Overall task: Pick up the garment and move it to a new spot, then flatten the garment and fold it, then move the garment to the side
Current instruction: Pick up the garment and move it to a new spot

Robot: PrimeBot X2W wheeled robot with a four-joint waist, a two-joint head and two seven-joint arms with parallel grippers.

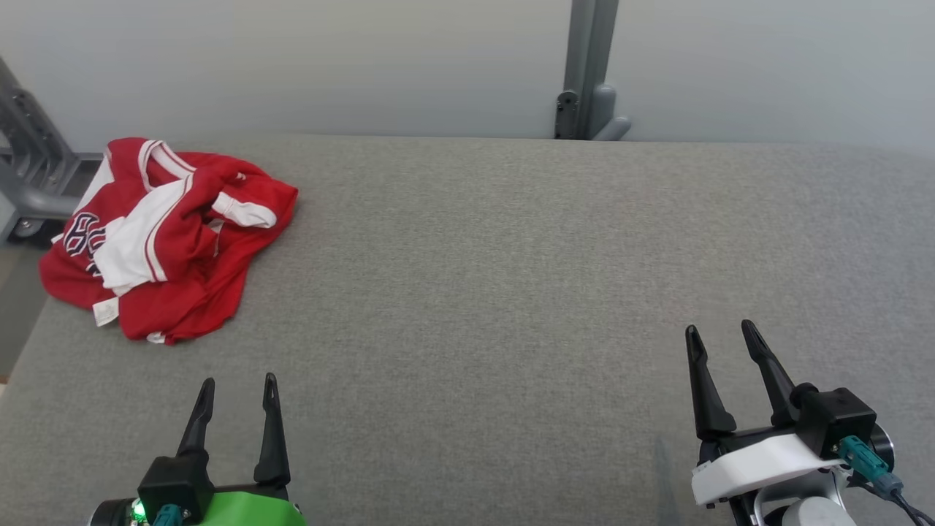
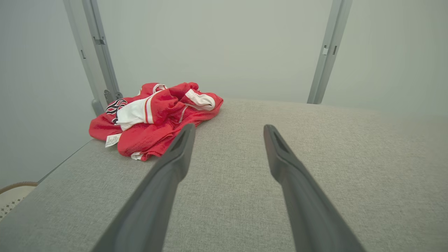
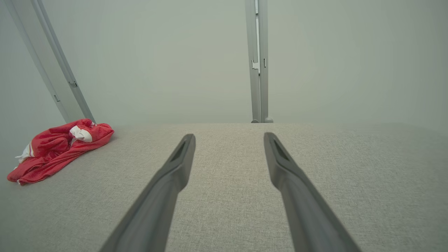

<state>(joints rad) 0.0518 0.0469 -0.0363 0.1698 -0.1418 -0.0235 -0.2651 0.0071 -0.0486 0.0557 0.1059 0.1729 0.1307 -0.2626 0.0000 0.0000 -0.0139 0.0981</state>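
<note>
On the grey padded surface (image 1: 511, 292) before you, the garment (image 1: 168, 234), a red jersey with white panels and stripes, lies crumpled in a heap at the far left corner, its left edge reaching the rim of the surface; your left gripper (image 1: 239, 380) hovers at the near edge, fingers spread wide and holding nothing, with the garment ahead of it and a little to its left, well apart from the fingertips, and only a stretch of grey cloth between them; in the left wrist view the heap (image 2: 157, 119) sits just beyond the left finger's tip; your right gripper (image 1: 719, 327) hangs over the near right of the surface, fingers likewise spread and holding nothing, far across from the garment, which the right wrist view shows (image 3: 59, 150) at its far left; a grey upright post (image 1: 588, 66) stands behind the back edge near the middle, and a slanted grey frame (image 1: 29, 168) stands just behind the garment's corner; dark, white-edged lettering (image 1: 80, 237) shows on the jersey's left fold, too crumpled to read; a small white tag (image 1: 104, 312) pokes from the near edge, its print too small to read.
</note>
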